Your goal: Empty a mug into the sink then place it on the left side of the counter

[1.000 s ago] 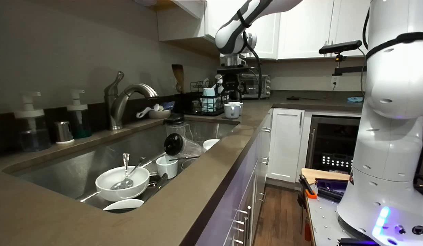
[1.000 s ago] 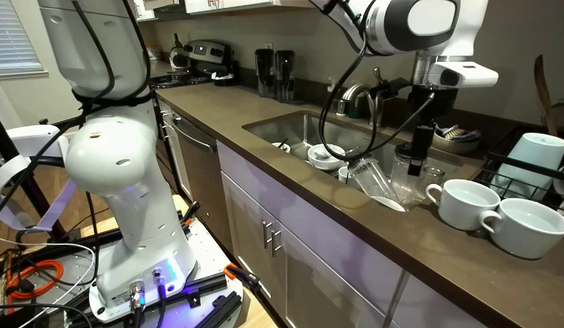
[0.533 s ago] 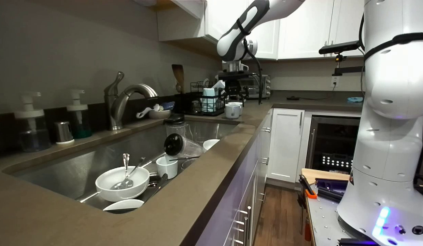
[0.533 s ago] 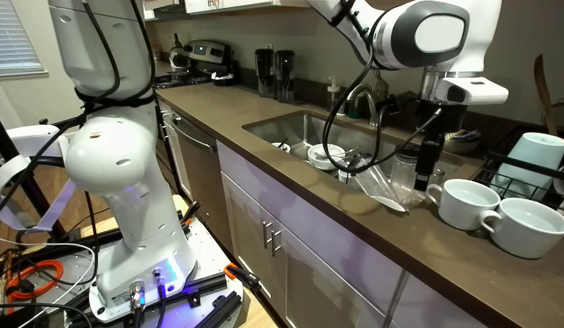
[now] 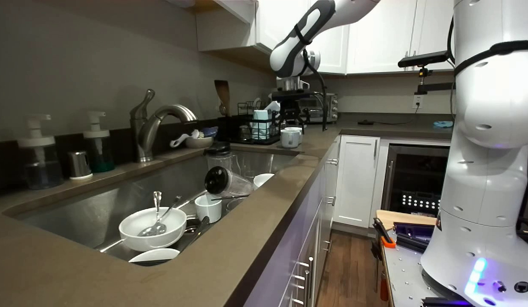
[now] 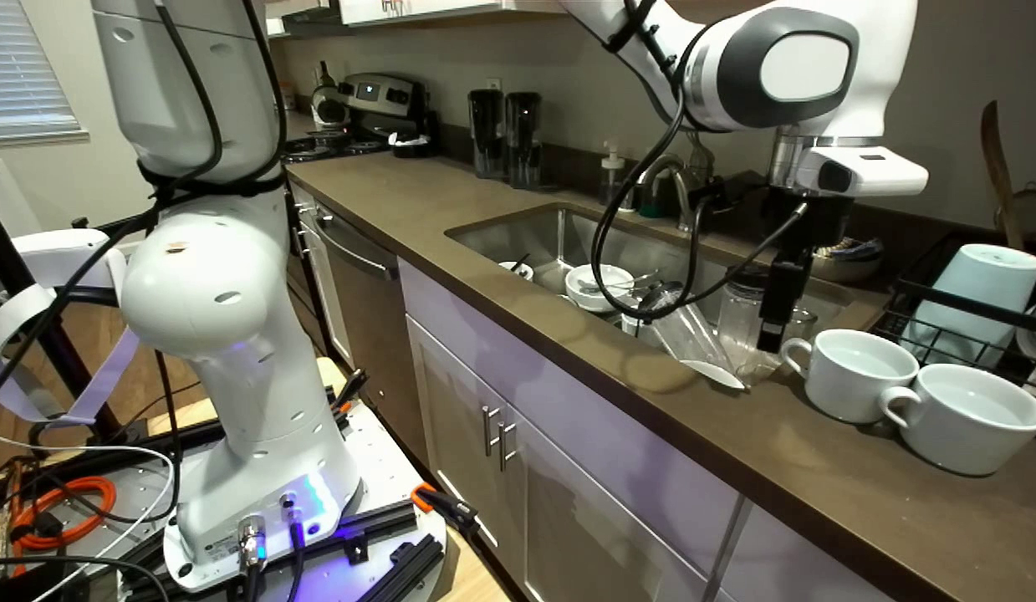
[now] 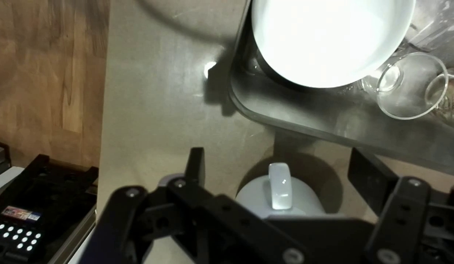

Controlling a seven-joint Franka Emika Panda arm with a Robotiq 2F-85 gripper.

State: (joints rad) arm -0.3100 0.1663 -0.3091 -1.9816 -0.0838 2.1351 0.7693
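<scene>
Two white mugs stand upright on the grey-brown counter [image 6: 810, 468] past the sink's end. The mug [image 6: 860, 376] nearer the wall has its handle toward the sink [image 5: 89, 217]; it also shows in the wrist view [image 7: 259, 194], partly behind the gripper's linkage. The second mug [image 6: 969, 418] touches or nearly touches it, nearer the front edge. My gripper [image 6: 770, 330] points down beside the first mug's handle, above the counter. In the wrist view the gripper [image 7: 280, 167] is open, with fingers either side of the handle and apart from it. The mugs look empty.
The sink holds a white bowl [image 5: 153, 228], a white cup [image 5: 208, 208], a tilted clear pitcher [image 6: 685, 326] and a glass [image 7: 413, 88]. A black dish rack [image 6: 927, 334] stands behind the mugs. A faucet [image 5: 146, 136] rises at the sink's back. A cable loop hangs from the arm.
My gripper has come down and shifted toward the mugs over the last second, with almost no motion in the last half second. The mugs have not moved.
</scene>
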